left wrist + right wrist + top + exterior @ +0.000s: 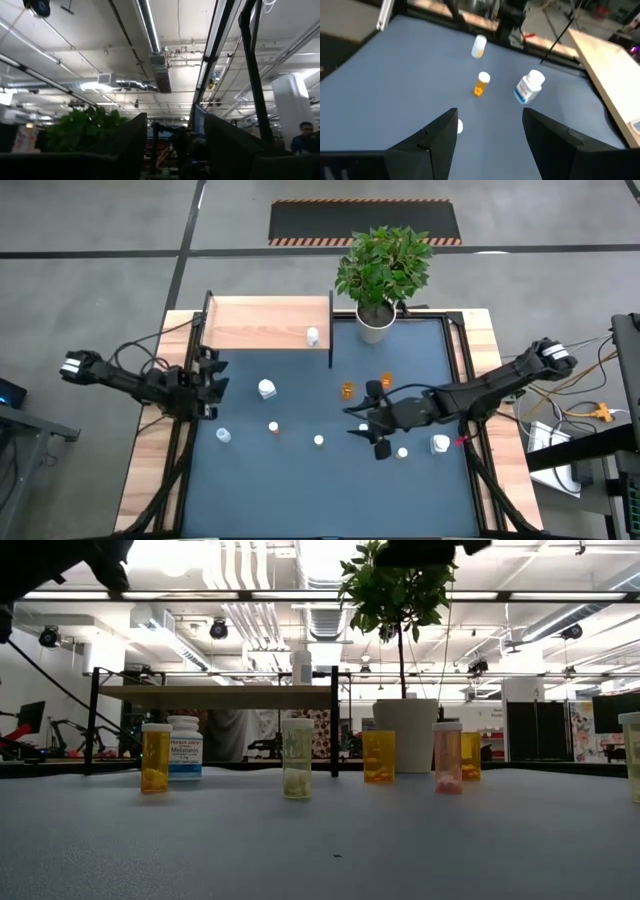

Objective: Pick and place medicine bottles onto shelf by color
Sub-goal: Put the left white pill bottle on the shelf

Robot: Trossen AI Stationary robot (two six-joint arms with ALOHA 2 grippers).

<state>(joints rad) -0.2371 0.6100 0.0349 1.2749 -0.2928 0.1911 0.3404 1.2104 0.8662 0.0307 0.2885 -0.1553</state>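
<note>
The medicine bottles stand scattered on the dark blue table (300,480). Among them are a white labelled one (267,389) (530,86), two orange ones (347,391) (386,382), and several small pale-capped ones (273,427) (319,440) (222,435). One white bottle (313,336) stands on the shelf (260,323) at the table's far left. My right gripper (368,420) (487,132) hovers open above the middle of the table, over a small bottle (459,127). My left gripper (208,375) (175,145) waits open at the table's left edge, pointing upward.
A white plant pot (376,325) with a leafy plant stands at the far edge, right of the shelf. Two more bottles (402,452) (440,444) stand near my right arm. In the low view a row of orange and pale bottles (297,758) stands before the shelf (215,695).
</note>
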